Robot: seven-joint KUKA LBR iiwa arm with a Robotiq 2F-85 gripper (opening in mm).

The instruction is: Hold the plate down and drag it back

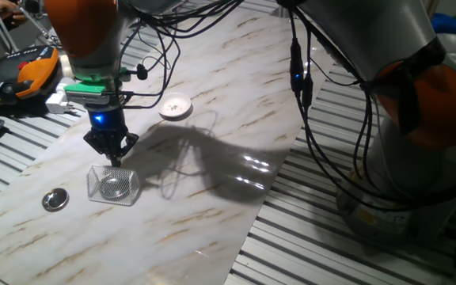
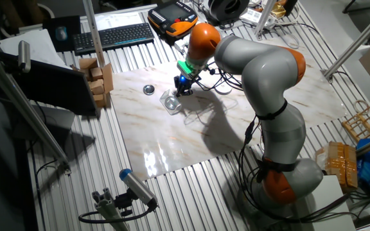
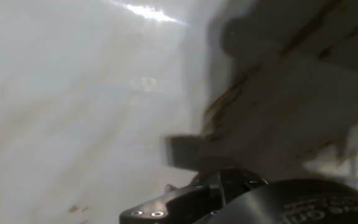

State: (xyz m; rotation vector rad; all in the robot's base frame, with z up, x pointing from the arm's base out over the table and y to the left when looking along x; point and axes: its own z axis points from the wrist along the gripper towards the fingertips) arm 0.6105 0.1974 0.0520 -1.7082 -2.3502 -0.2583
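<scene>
The plate (image 1: 176,108) is a small round white dish lying on the marble board (image 1: 212,198), well behind and to the right of my gripper. My gripper (image 1: 116,161) points straight down, its fingers drawn together into one point. The tip is at the back rim of a silver wire-mesh container (image 1: 113,184), far from the plate, and it holds nothing. In the other fixed view the gripper (image 2: 179,92) stands over the same container (image 2: 171,102), and the plate is partly hidden behind the cables. The hand view is blurred and shows only marble and the hand's dark body (image 3: 229,199).
A small shiny metal disc (image 1: 55,199) lies left of the container and shows in the other fixed view too (image 2: 148,90). Cables (image 1: 307,119) hang over the board's right side. A keyboard (image 2: 114,35), an orange-black pendant (image 1: 30,71) and cardboard boxes (image 2: 96,78) lie beyond the board's edges.
</scene>
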